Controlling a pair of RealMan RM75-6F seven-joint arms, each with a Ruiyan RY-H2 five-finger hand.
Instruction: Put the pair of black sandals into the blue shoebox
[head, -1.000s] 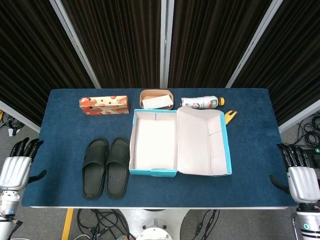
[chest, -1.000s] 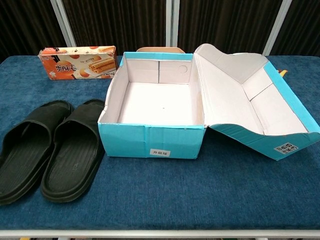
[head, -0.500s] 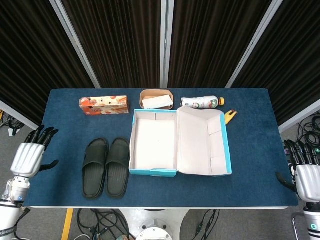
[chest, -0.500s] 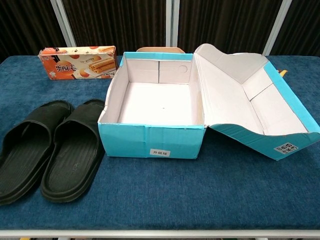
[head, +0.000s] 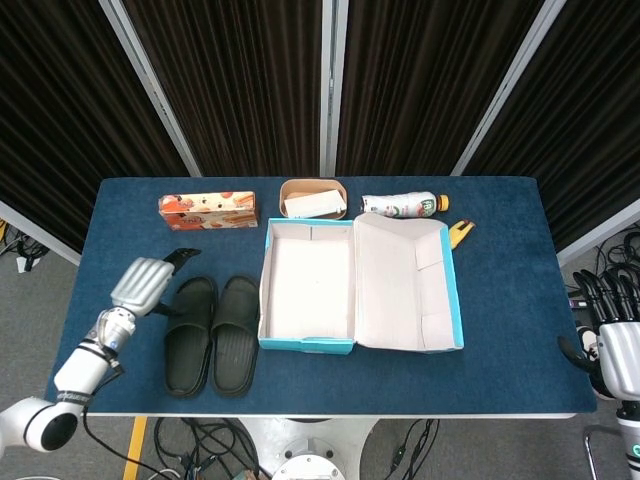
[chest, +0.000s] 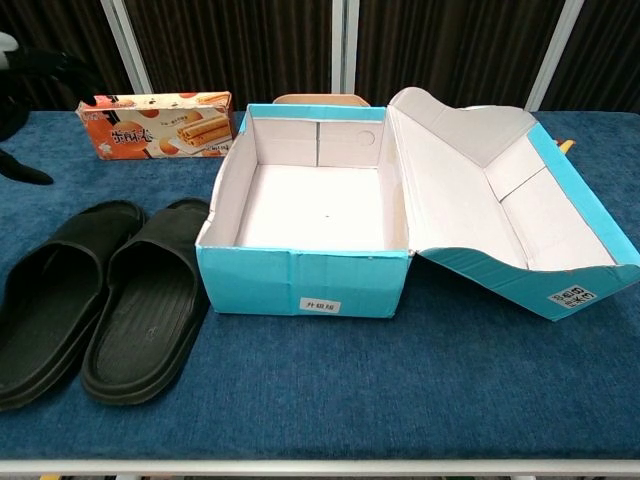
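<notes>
Black sandals (head: 212, 334) lying side by side on blue table (head: 500, 300), just left of open blue shoebox (head: 306, 345). Left hand (head: 143, 283) hovering beside left sandal, holding nothing; finger spread unclear. Right hand (head: 619, 352) hanging off table's right edge, fingers apart, empty.

Even overhead light falls bright across the blue tabletop (head: 500, 300), casting only thin, soft shadows beside the shoebox (head: 300, 345) and sandals (head: 212, 335). Both views are sharp, without glare; the dark curtains (head: 240, 80) behind stay dim.
</notes>
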